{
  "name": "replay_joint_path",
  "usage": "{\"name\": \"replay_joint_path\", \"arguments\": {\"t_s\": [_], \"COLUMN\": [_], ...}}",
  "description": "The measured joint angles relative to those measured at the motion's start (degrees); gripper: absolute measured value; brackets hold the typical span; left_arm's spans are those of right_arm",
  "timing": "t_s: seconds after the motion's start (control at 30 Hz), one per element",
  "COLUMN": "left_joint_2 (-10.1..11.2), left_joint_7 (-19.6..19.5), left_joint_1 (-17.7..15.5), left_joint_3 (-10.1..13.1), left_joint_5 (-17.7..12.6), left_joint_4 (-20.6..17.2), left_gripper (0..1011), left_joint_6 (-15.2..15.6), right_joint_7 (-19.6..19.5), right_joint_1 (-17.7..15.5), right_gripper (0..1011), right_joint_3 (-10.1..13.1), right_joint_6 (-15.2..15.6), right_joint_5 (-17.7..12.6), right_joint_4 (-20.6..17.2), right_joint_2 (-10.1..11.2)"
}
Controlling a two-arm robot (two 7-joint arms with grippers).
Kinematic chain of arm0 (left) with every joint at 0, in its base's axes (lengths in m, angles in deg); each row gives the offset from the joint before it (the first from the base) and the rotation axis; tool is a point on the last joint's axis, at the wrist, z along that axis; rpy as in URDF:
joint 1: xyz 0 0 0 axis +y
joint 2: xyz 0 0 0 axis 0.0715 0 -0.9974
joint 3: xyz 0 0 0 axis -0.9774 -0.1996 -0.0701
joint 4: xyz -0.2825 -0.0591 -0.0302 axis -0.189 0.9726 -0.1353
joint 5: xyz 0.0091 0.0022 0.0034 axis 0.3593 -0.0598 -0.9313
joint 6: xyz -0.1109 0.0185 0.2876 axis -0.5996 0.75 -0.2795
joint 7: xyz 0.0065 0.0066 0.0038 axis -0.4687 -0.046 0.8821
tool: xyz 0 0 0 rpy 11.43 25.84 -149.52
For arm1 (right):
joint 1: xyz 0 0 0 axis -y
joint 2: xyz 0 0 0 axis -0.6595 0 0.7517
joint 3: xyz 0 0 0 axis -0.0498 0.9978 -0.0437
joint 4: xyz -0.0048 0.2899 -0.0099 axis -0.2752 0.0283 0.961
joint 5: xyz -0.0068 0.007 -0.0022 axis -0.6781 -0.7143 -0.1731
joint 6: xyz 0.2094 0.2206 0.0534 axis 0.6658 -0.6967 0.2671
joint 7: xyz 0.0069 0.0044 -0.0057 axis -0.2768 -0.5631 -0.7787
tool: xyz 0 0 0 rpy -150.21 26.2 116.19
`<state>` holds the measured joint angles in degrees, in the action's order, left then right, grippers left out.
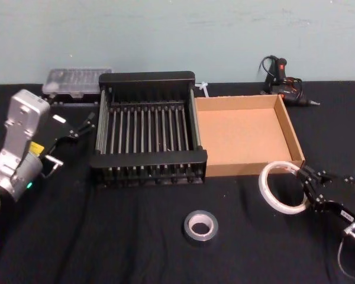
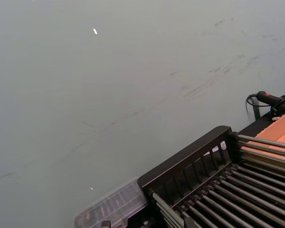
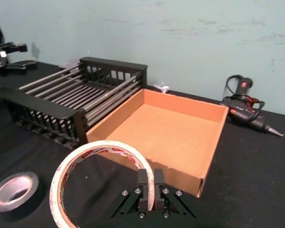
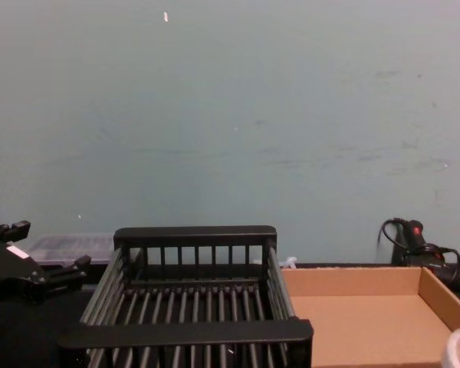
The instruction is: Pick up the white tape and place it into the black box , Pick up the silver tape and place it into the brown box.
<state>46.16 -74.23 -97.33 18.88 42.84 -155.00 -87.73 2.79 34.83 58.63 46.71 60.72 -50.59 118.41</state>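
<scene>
White tape (image 3: 102, 183) pinched by its rim, raised on edge just before the brown box (image 1: 242, 135)

A light, stiff ring, held well across its thin wall; the right gripper (image 3: 150, 189) is clenched on that wall, hole axis roughly level. Silver tape (image 1: 200, 226) lies flat on the bench (image 1: 106, 236), hole upward; black box (image 1: 147, 136) beside the brown one. Left gripper (image 1: 83, 125) released, idle at the left

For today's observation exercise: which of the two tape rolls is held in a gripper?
The white tape, pinched by the right gripper near the brown box. The silver tape lies flat on the table, untouched.
</scene>
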Motion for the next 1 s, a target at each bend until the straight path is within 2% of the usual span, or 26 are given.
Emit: {"name": "replay_joint_path", "arguments": {"t_s": [0.13, 0.47, 0.7, 1.0], "left_joint_2": [0.00, 0.00, 0.00, 0.00], "left_joint_7": [0.00, 0.00, 0.00, 0.00], "left_joint_1": [0.00, 0.00, 0.00, 0.00], "left_joint_3": [0.00, 0.00, 0.00, 0.00], "left_joint_5": [0.00, 0.00, 0.00, 0.00], "left_joint_4": [0.00, 0.00, 0.00, 0.00], "left_gripper": [1001, 1001, 1001, 1001], "left_joint_6": [0.00, 0.00, 0.00, 0.00], "right_joint_7": [-1.49, -4.24, -4.52, -3.75], "right_joint_1": [0.38, 3.11, 6.60, 11.99], "right_gripper": [80, 80, 80, 80], "right_joint_3": [0.06, -0.71, -1.80, -4.53], "right_joint_6": [0.32, 0.75, 1.46, 3.44], "right_joint_5": [0.35, 3.95, 5.81, 7.60], "right_joint_4": [-0.12, -0.17, 0.98, 3.96], "right_joint_2": [-0.70, -2.92, -4.37, -6.17]}}
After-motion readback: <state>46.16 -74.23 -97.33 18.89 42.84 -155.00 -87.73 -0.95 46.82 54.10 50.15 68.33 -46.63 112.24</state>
